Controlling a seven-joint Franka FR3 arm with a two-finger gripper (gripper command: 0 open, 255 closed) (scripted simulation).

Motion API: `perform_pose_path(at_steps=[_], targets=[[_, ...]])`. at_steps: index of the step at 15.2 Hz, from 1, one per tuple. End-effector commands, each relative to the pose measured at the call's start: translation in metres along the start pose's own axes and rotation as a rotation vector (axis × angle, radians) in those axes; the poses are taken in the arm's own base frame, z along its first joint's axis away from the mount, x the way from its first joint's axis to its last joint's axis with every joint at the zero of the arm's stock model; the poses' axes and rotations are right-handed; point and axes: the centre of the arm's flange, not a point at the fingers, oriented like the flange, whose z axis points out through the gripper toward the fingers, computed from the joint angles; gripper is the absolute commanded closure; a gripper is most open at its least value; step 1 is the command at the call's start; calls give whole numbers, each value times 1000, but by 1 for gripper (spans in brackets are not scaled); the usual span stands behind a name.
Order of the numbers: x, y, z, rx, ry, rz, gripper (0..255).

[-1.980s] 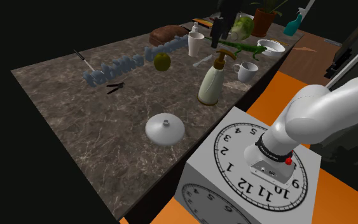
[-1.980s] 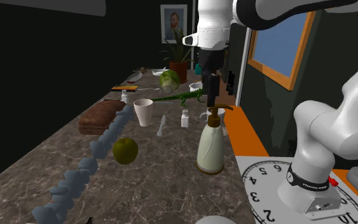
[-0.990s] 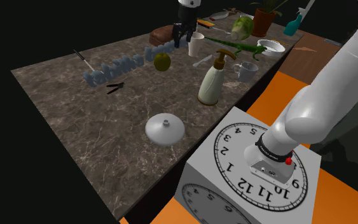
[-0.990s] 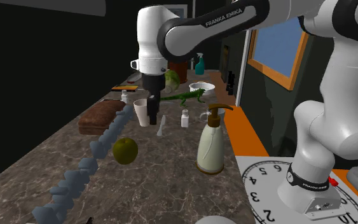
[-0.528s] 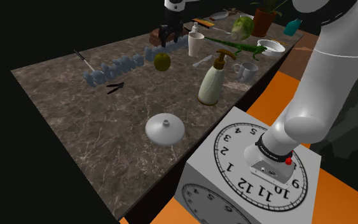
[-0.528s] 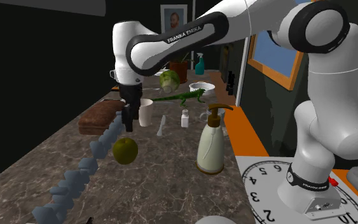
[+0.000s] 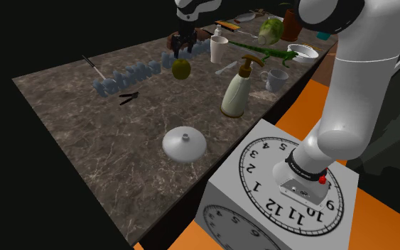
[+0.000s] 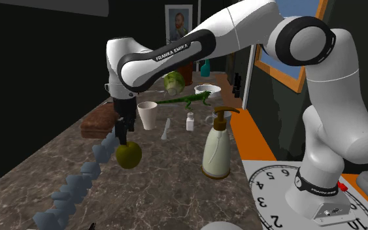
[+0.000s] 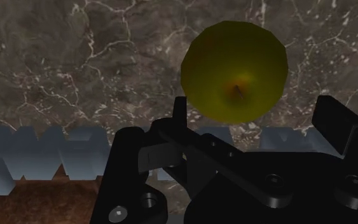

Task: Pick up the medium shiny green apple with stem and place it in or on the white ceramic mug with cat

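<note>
Right, approach step. The shiny yellow-green round apple [image 7: 182, 68] sits loose on the dark marbled stone counter [image 7: 84, 135]. In the shoulder view it is at five o'clock of the blue-grey row of blocky letters [image 7: 131, 73], just beside it. The all-black two-finger pincer [image 7: 180, 47] hangs at twelve o'clock over the apple, not touching. In the wrist view the fingers stand well apart with nothing gripped. The apple lies ahead with its stem dimple facing up, slightly off the midline between them.

To do this well, I judge:
- Centre the dimple between the fingers before dropping.
- Descend straight and close across the widest girth.
- Avoid a high grip, since a round glossy skin would likely squirt out.
- Mind the letter row, which a finger could snag.

Arm pose: long reach from the stand, elbow high, forearm sloping down, wrist vertical, pincer pointing straight down.

The target, a white handled mug [image 7: 275, 79], is at four o'clock from the apple, past the cream pump bottle [image 7: 236, 91]. I cannot make out a cat on it.
</note>
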Motion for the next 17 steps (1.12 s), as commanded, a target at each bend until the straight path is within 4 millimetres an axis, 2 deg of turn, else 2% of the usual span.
perform_pose_path(at_steps=[1,10,11,17], targets=[[0,0,11,0,1,0,0],[0,0,14,0,1,0,0],[0,0,14,0,1,0,255],[0,0,14,0,1,0,255]])
